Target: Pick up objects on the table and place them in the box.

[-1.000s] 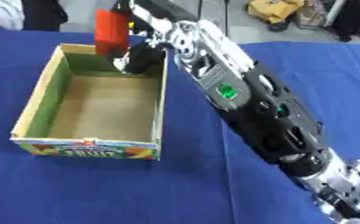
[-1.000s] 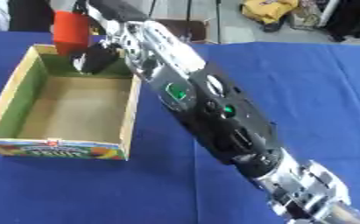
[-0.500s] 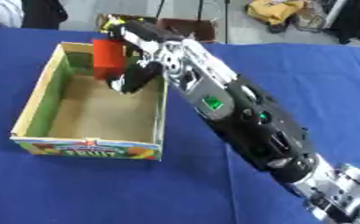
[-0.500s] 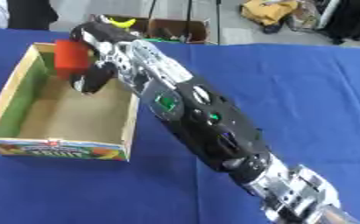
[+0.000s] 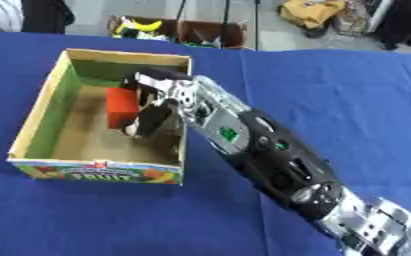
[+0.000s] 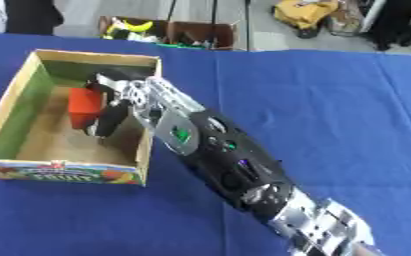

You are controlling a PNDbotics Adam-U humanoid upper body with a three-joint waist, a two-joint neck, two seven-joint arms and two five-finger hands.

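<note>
While the right hand (image 5: 152, 116) is curled round the red block (image 5: 121, 107) inside the box (image 5: 35, 119), low over its floor, it should open gently there and rise clear of the far wall.

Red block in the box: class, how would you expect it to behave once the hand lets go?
The red block shows flat faces and square edges, so it probably will not roll. It keeps its shape in the right hand, so likely stiff. Upright inside the cardboard box, it may tip over.
</note>
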